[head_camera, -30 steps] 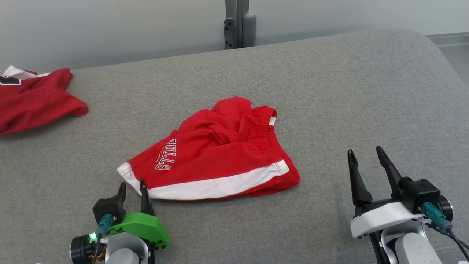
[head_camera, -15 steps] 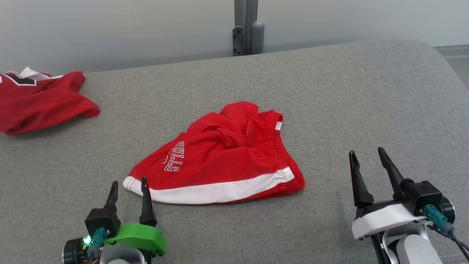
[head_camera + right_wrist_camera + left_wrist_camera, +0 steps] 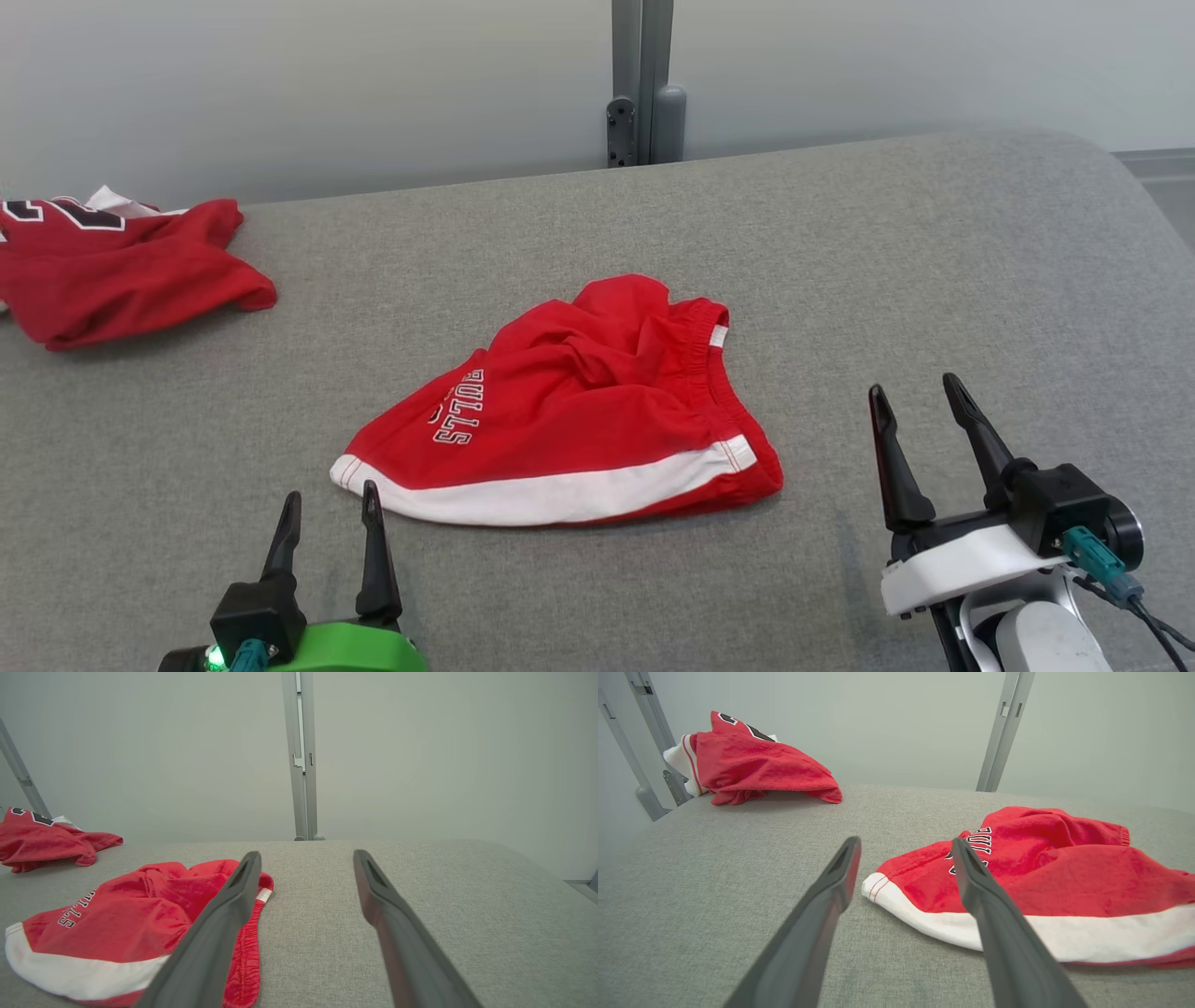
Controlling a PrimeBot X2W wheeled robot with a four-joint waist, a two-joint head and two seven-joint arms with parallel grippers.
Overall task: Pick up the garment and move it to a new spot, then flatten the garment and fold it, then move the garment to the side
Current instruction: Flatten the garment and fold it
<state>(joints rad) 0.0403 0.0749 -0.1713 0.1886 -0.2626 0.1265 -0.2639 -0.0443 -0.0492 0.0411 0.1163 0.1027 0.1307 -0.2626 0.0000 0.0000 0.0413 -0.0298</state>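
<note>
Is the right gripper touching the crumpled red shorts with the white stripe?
Apart. The head view shows bare grey fabric surface between the right gripper and the red shorts.

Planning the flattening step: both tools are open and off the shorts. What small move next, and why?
Probably ease the left tool forward to the white hem corner just ahead of it and pinch it. The shorts lie bunched near the waistband, held by nothing, so a corner grip should let you pull them flat.
</note>
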